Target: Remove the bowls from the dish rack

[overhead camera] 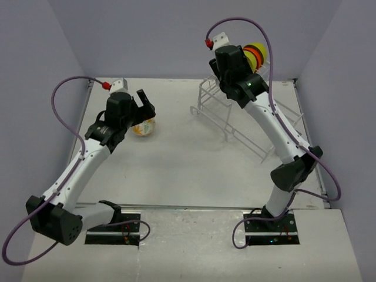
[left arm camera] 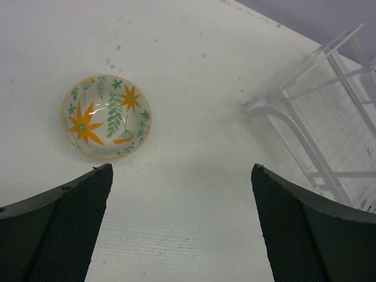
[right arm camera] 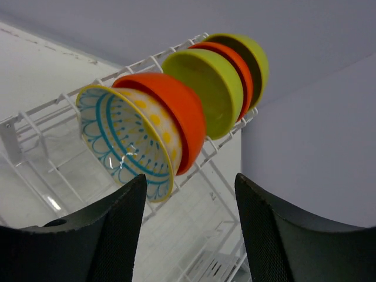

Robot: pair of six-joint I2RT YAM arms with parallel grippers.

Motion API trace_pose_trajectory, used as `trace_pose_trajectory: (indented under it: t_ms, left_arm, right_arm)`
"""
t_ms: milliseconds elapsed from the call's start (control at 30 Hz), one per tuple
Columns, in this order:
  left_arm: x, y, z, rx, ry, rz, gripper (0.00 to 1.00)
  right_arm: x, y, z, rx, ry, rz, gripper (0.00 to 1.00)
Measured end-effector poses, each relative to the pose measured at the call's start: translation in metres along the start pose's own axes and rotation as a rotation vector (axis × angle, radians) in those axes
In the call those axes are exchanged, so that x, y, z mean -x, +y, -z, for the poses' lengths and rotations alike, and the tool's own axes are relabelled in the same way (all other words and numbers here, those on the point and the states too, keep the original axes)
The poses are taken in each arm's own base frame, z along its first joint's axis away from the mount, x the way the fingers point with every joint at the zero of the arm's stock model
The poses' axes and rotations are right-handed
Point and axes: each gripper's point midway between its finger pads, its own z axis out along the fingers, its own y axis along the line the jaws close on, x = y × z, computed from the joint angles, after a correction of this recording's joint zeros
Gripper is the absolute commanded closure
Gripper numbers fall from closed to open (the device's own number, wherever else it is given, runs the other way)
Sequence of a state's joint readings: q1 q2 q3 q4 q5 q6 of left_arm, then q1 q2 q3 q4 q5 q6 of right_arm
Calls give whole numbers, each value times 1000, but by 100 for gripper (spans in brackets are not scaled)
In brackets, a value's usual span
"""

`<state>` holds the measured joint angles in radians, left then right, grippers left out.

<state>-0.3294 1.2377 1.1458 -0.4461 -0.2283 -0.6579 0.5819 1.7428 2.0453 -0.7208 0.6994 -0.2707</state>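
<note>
R gripper (right arm camera: 189,182) jaws apart, facing the bowls (right arm camera: 202,88) standing on edge in the rack (right arm camera: 35,126), far-right corner. Blue bowl (right arm camera: 126,141) at front looks next: pinch its rim, lift clear of the wires. L gripper (left arm camera: 182,170) spread wide over flower bowl (left arm camera: 106,116), set down left of middle

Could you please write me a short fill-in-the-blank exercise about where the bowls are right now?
1. The flower-painted bowl rests upright on the ____.
2. The dish rack holds ____ bowls on edge.
3. The patterned bowl nearest the right gripper has ____ lines inside.
4. The left gripper is ____.
Missing words: table; five; blue; open.
</note>
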Motion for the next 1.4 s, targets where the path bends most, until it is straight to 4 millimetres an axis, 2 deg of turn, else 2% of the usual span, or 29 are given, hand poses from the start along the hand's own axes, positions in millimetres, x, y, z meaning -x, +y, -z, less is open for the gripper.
trace_pose_trajectory:
  t_ms: [67,167,200,300,433,600,667,867,1067,1400]
  left_arm:
    - [8,-10,25,-52,-34,-22,0]
    - [10,2,41,-37,-52,-48,0]
    - [8,7,44,-25,-49,-58,0]
    - [0,19,50,11,-29,-100,0]
    - [-2,28,55,35,-24,-136,0]
    - [-4,34,54,59,-18,-162,0]
    - [-6,36,53,67,-16,-169,0]
    - [-14,41,41,102,19,-184,0]
    - [-17,42,38,109,31,-188,0]
    - [-5,26,35,73,29,-182,0]
  right_arm:
    - [2,4,-16,-34,12,57,44]
    - [-3,12,-36,-64,37,132,52]
    - [-4,14,-39,-66,42,144,53]
    - [-10,21,-52,-78,62,192,65]
    - [-10,24,-62,-113,65,218,80]
    - [-10,16,-63,-174,73,233,96]
    - [-11,11,-62,-206,79,247,99]
    - [-10,8,-56,-258,51,261,100]
    - [2,5,-48,-282,13,269,100]
    - [28,-5,-13,-271,-72,190,100]
